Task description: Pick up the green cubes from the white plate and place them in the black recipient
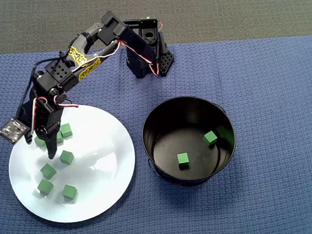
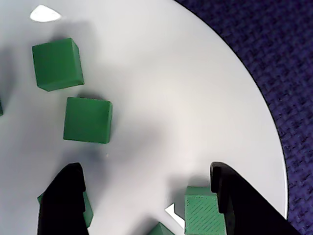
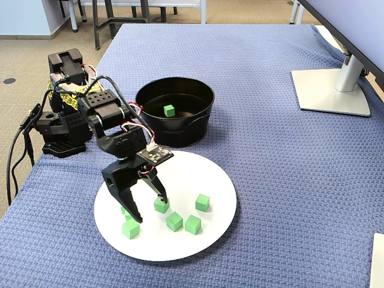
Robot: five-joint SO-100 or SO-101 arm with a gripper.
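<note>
Green cubes lie scattered on the white plate (image 1: 103, 172) directly under the gripper (image 3: 149, 207), whose two black fingers are spread wide and hold nothing. In the wrist view the fingertips (image 2: 63, 196) come in from the bottom edge, one at lower left and one at lower right, with bare plate in the gap between them. Just inside the right finger sits one cube (image 2: 203, 215), touching or nearly touching it, and another cube (image 2: 85, 208) peeks out from behind the left finger; a sliver of a third (image 2: 161, 229) shows at the bottom edge between the two fingers. Ahead of the left finger, further up the plate, are two more cubes (image 2: 88, 120), one beyond the other and apart. In the fixed view the fingers point down at the plate with a cube (image 3: 161, 205) at the tip of the nearer-to-centre finger and another (image 3: 131, 228) beside the outer one, while three more cubes (image 3: 192, 224) lie a little off to the right of the gripper. The black pot (image 1: 222, 116) stands on the blue cloth (image 1: 274, 194) well apart from the gripper, just beside the plate's edge, and in the overhead view it has two cubes (image 1: 183, 159) on its floor.
</note>
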